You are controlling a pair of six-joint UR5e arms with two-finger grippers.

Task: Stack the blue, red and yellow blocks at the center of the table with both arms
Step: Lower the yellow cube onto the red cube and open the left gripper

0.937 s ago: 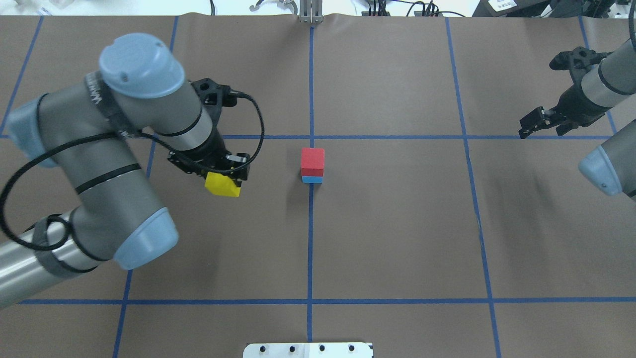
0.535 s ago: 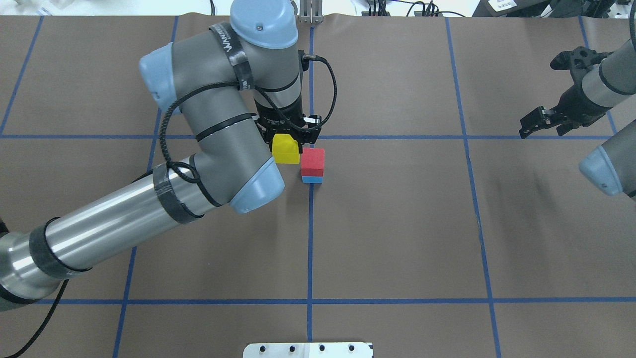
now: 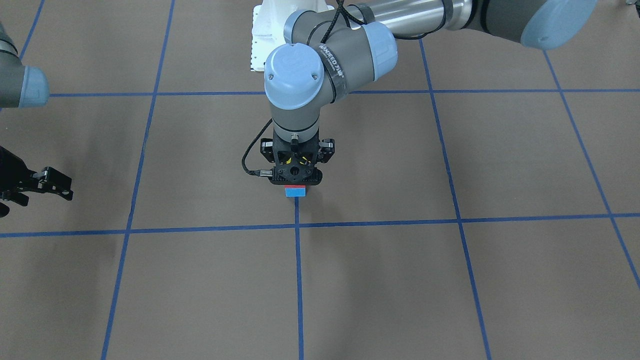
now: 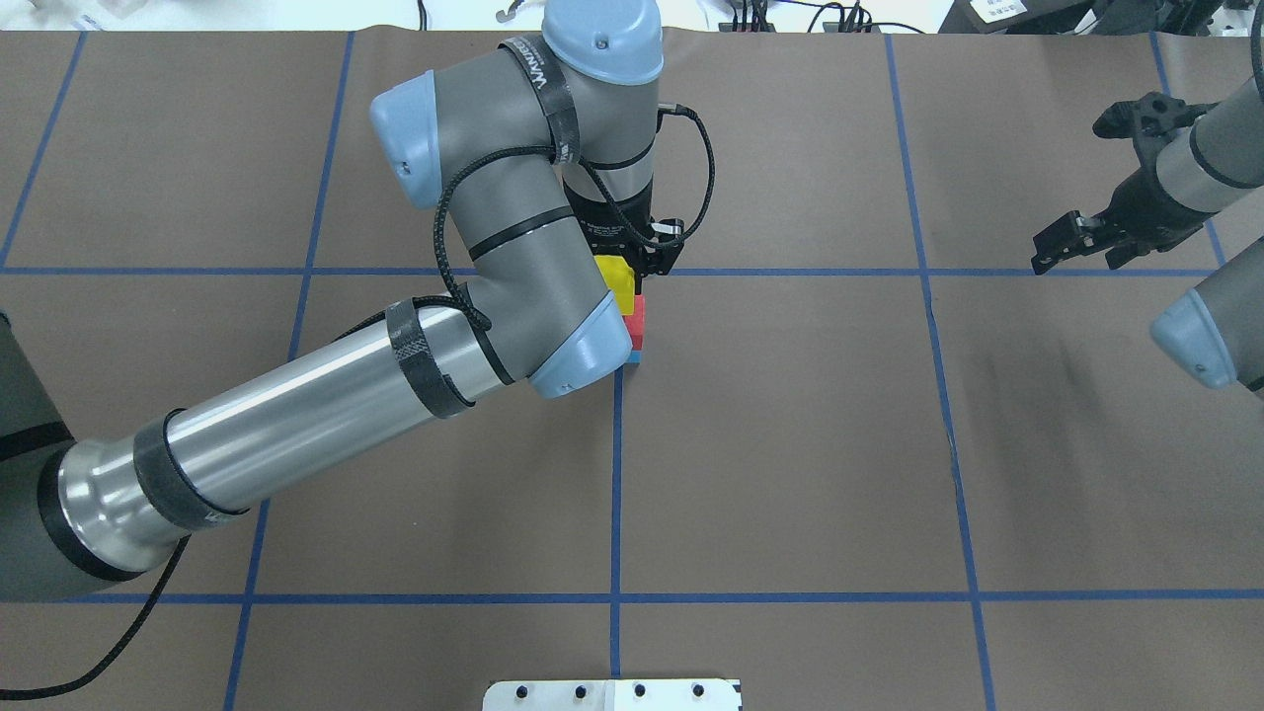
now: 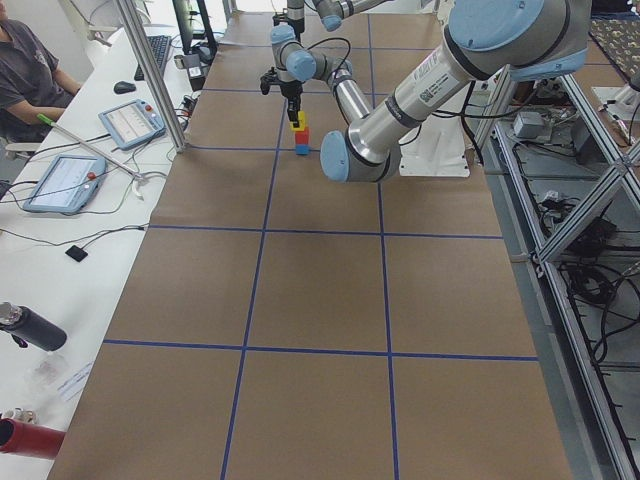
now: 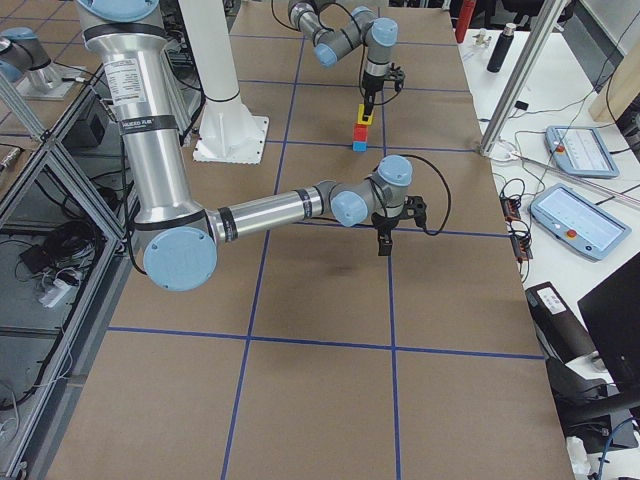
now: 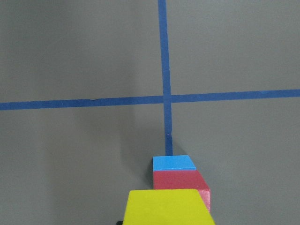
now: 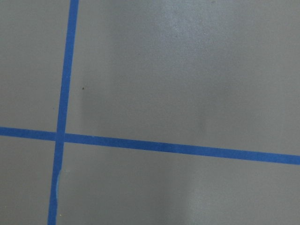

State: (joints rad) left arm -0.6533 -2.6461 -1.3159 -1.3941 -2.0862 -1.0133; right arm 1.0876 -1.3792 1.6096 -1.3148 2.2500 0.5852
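Brown desk [image 4: 790,444] stretches wide around the centre tape crossing, its edges well away; just beside the crossing the red block [image 4: 638,318] sits squarely on the blue block [image 4: 633,356], stack axis upright; left pincer [image 4: 640,269] clenches the yellow block [image 4: 619,283] above them; right pincer [image 4: 1081,259] hangs spread, well apart.
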